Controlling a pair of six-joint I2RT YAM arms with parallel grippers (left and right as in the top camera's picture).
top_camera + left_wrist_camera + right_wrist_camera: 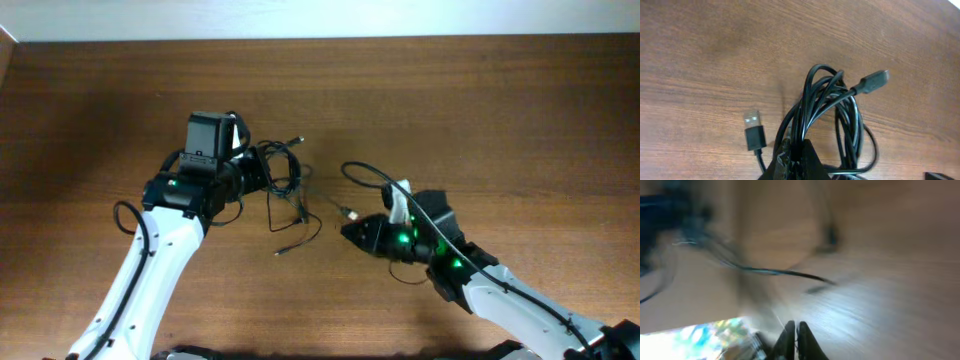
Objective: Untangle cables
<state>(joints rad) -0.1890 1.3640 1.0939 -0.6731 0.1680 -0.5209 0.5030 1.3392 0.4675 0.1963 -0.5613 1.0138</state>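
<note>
A bunch of thin black cables [284, 178] hangs over mid-table. My left gripper [262, 176] is shut on the bunch; in the left wrist view several strands [826, 102] pass between its fingers [801, 150]. A USB plug [754, 131] and a smaller plug [873, 81] stick out of the bunch. One strand ends in a loose plug [283, 251]. My right gripper [346, 229] sits right of the bunch, fingers together [796, 331], with a fine pale strand running into them. The right wrist view is badly blurred; a dark strand [782, 272] crosses it.
A small plug [349, 212] lies just above the right gripper's tip. A thicker black loop [365, 173] belongs to the right arm. The wooden table [480, 100] ends at a white wall at the back.
</note>
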